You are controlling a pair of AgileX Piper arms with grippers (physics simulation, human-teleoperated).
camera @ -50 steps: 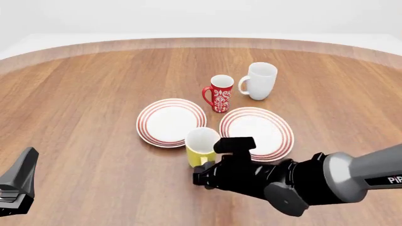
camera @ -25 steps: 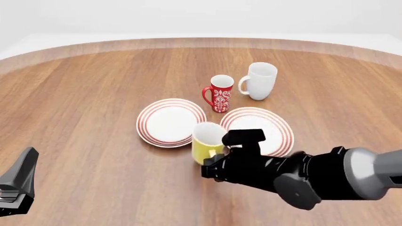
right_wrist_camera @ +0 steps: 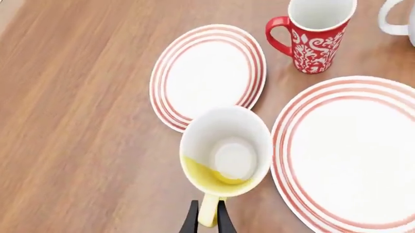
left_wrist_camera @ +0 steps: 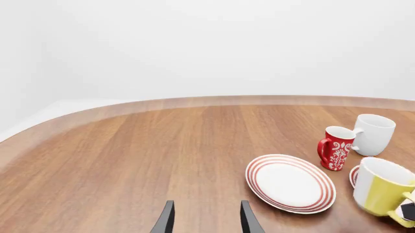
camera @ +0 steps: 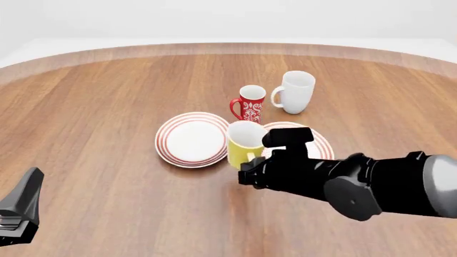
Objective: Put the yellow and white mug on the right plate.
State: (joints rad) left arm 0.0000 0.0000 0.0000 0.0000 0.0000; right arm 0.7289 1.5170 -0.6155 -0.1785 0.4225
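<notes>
Rectangular wooden table [camera: 107, 107] (white room), right fingers [right_wrist_camera: 207, 221] clamping yellow and white mug [right_wrist_camera: 226, 153] handle, left fingers [left_wrist_camera: 206, 218] parted, empty

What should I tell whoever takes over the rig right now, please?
Right gripper: shut on the yellow mug's handle, mug apparently lifted and tilted, over the gap between the plates.
Left gripper: open, holding nothing, parked at the near left.
Right plate: bare, beside the mug; red mug and white mug stand behind it.
Done: mug grasped.
Left: carry it rightwards over the right plate, set it down upright, release.
</notes>
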